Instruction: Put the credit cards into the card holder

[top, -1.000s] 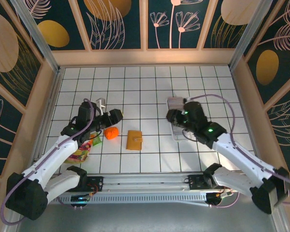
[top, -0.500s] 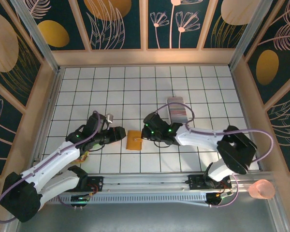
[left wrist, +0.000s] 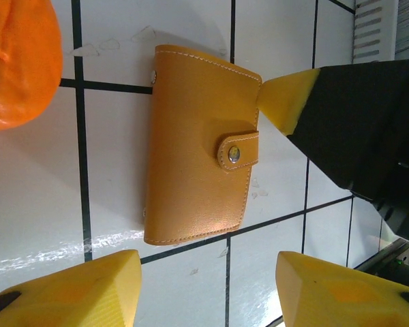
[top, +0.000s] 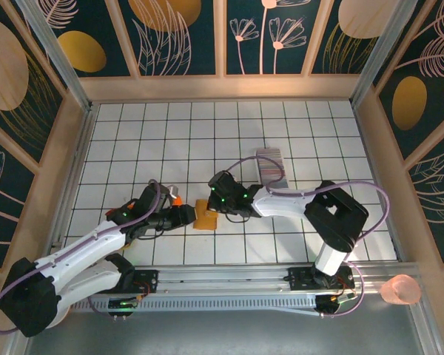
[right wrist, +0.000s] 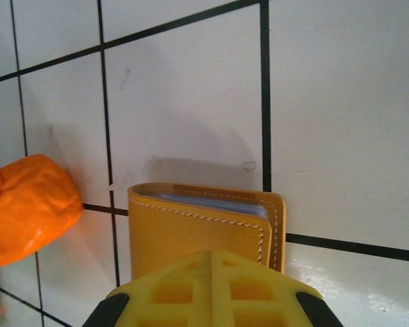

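A: Right, quick status. Card holder?
B: Flat on the tabletop, folded shut, clasp tab snapped. Lower centre of the top view, betw. the two arms.
A: Left fingers?
B: Apart, nothing betw. them. In the left wrist cam they sit at the bottom edge, w/ the holder just beyond the tips, not touching.
A: Right fingers?
B: Pressed together, gripping nothing. Right wrist cam has them bottom centre, over the holder's near edge; pale lining peeks out along its far edge. In the left wrist cam their yellow tip meets the holder's upper-right corner. Looks like contact, can't say for sure.
A: Credit cards?
B: Row on edge, right of centre & higher up in the top view, well apart from the holder.
A: Anything else?
B: Orange lump, upper left of the left wrist cam, near the holder, not touching.
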Tool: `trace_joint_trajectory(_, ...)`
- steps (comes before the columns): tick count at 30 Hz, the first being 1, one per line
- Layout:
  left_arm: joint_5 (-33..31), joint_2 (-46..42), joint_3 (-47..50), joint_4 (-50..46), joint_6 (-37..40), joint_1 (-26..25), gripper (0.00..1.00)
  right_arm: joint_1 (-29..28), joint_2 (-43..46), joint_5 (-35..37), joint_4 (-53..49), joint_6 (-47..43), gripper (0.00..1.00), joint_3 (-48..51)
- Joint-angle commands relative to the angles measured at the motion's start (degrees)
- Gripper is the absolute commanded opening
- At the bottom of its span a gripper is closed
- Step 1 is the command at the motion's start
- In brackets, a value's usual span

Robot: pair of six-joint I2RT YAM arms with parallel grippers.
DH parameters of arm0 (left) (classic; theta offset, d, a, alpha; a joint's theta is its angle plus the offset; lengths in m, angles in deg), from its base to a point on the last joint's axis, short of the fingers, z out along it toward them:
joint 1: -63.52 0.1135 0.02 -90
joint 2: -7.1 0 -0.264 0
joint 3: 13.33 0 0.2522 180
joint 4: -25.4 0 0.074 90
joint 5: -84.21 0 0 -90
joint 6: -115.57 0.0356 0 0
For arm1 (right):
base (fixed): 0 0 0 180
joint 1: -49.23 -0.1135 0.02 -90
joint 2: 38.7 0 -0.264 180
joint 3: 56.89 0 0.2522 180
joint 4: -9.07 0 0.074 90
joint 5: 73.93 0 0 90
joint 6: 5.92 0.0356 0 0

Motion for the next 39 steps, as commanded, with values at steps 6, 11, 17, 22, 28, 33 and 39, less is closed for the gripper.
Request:
trace_joint_trajectory(6, -1.06, 1.51, 3.01, 4.74, -3.35, -1.35, 0.55, -0.24, -2.79, 1.26, 0.03, 1.2, 0.0, 2.34)
trace_joint_trajectory(11, -1.49, 3.38, 4.47, 7.06, -3.87, -1.87, 0.55, -0.27, -1.85, 2.41, -0.62, 1.55, 0.0, 5.03)
trace_joint_trajectory(17, -1.41, 7.08, 4.22, 9.57, -3.32, -2.82, 0.54, -0.27, -0.68, 2.57, 0.31, 1.88, 0.0, 7.22)
trace_joint_trajectory(22, -0.2, 8.9, 4.1, 12.39, -3.74, -4.12, 0.51, -0.4, -0.33, 2.51, 0.8, 1.94, 0.0, 7.55)
trace_joint_trajectory(28, -0.43, 11.35, 3.52, 12.77, -2.48, -4.29, 0.48, -0.41, -0.15, 2.31, 1.3, 1.84, 0.0, 7.68)
trace_joint_trajectory(33, 1.98, 12.32, 4.52, 16.91, -3.76, -4.32, 0.44, -0.44, 0.36, 2.5, 1.68, 1.99, 0.0, 8.18)
trace_joint_trajectory(39, 2.65, 13.41, 4.94, 20.29, -4.48, -4.37, 0.37, -0.53, 1.53, 2.46, 2.89, 2.49, 0.0, 9.28)
